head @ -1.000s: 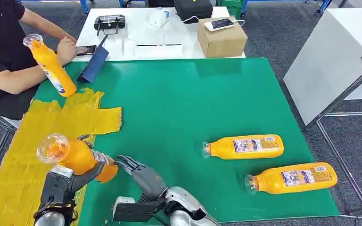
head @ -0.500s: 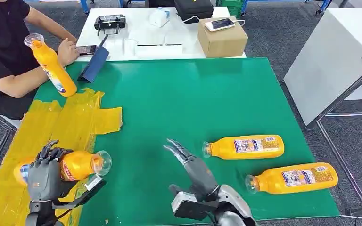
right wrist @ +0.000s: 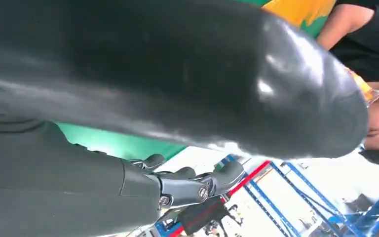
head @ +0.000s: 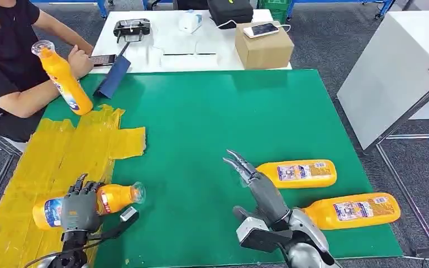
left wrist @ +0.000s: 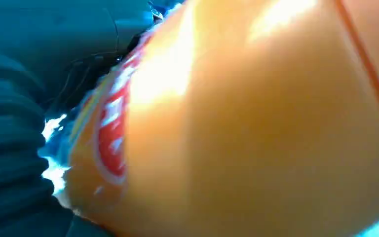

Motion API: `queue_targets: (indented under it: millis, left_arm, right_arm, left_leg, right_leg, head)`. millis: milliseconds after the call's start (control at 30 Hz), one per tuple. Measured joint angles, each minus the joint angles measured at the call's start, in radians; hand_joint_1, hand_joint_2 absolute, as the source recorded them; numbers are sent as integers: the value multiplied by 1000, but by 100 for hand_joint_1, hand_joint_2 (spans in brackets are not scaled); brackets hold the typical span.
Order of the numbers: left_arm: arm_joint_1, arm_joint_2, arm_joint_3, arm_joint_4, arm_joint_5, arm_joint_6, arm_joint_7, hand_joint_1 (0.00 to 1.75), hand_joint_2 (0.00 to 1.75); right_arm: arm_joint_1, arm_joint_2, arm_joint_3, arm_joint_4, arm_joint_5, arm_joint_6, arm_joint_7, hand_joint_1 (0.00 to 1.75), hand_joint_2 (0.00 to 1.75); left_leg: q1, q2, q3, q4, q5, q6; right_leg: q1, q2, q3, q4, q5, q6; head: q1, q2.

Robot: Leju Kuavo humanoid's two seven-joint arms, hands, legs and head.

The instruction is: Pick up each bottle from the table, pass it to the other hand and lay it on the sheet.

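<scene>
My left hand (head: 78,205) is opening to let go of an orange bottle (head: 114,196) that lies on its side low over the yellow sheet (head: 39,167), neck toward the green mat. The same bottle (left wrist: 256,128) fills the left wrist view, pressed against the hand (left wrist: 15,148). My right hand (head: 260,190) is open, fingers straight, its tips high above the table, hiding the neck of a second orange bottle (head: 296,173) lying on the green table (head: 212,123). A third bottle (head: 352,211) lies just nearer. In the right wrist view the hand (right wrist: 177,84) holds nothing.
A person in a black shirt (head: 0,61) sits at the far left beside an upright orange bottle (head: 61,78) on the sheet's far end. A white table (head: 162,39) beyond carries a cardboard box (head: 262,44), phones and a case. A white panel (head: 391,72) stands to the right.
My left hand has lowered its bottle onto the sheet and turned it flat. My right hand has swung away from it to the right, hovering high above the table.
</scene>
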Motion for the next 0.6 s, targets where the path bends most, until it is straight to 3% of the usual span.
queue_targets:
  millis: [333, 500, 533, 567, 600]
  left_arm:
    - [-12, 17, -31, 16, 0, 2, -14, 0, 175]
    - [12, -10, 42, -4, 0, 15, -195, 0, 175]
    - [24, -23, 78, -18, 0, 20, -250, 0, 0]
    - [36, -38, 115, -31, 0, 22, -292, 0, 0]
    - [46, -56, 144, -43, 0, 23, -321, 0, 0]
  right_arm:
    - [4, -1, -7, 0, 2, 3, 0, 0, 0]
    - [20, -1, -8, -6, 32, -2, 0, 0, 0]
    - [28, -2, -10, -12, 45, -6, -4, 0, 0]
    - [35, -4, -12, -18, 56, -12, -8, 0, 0]
    - [41, -6, -15, -24, 62, -15, -10, 0, 175]
  left_leg:
    - [0, -1, 3, 0, 1, 1]
    - [0, -1, 3, 0, 1, 1]
    - [0, -1, 3, 0, 1, 1]
    - [0, -1, 2, 0, 1, 1]
    - [0, -1, 2, 0, 1, 1]
  right_leg:
    - [0, -1, 4, 0, 0, 0]
    - [0, -1, 4, 0, 0, 0]
    - [0, -1, 4, 0, 0, 0]
    - [0, -1, 3, 0, 0, 0]
    - [0, -1, 3, 0, 0, 0]
  head:
    - [0, 0]
    - [0, 0]
    - [0, 0]
    - [0, 0]
    - [0, 0]
